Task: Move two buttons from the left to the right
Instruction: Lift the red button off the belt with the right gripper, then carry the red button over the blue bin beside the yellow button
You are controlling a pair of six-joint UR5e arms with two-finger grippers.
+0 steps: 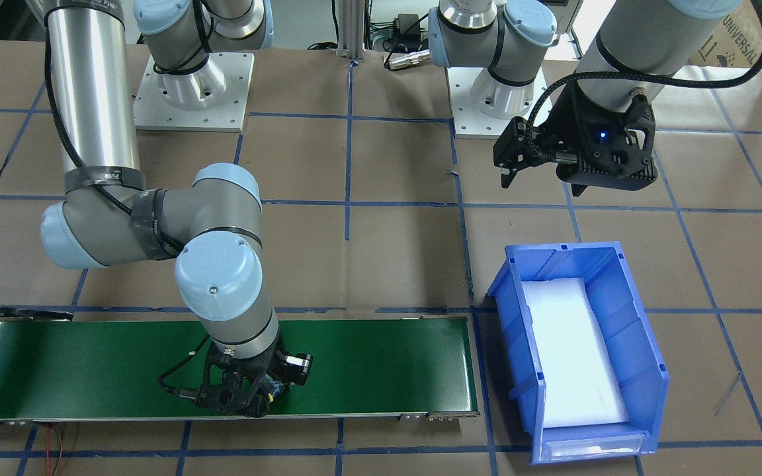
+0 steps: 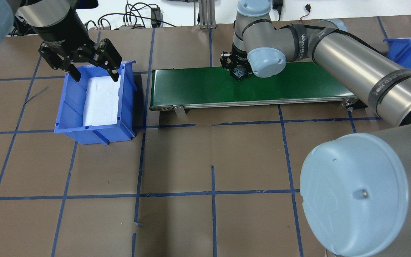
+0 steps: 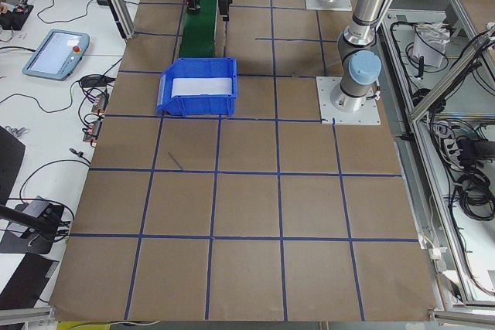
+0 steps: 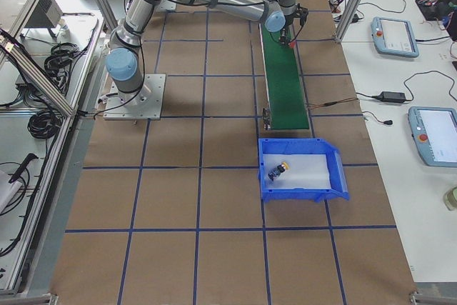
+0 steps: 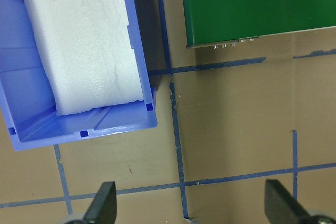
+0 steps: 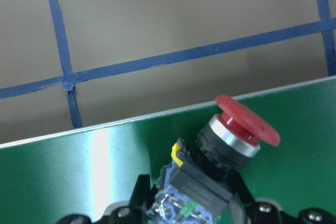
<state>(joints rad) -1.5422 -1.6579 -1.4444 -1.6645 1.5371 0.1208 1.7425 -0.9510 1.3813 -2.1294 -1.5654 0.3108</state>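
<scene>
A paper-covered table (image 2: 212,150) is crossed by a green conveyor belt (image 2: 198,85). A blue bin (image 2: 71,103) is set at the belt's left end, lined with white foam and showing no buttons inside. A second bin (image 4: 332,169) is set at the right end.

The left gripper (image 2: 96,76) is held above the left bin, spread wide with nothing in it. The right gripper (image 6: 186,203) is closed on the blocky body of the red button (image 6: 231,140) over the belt's far edge. Contact with the belt cannot be judged. The yellow button (image 4: 277,171) is seen lying in the right bin.

The buttons are judged light, rigid and sturdy. The flat-sided body is the place to be gripped, since the domed cap would likely slip.
</scene>
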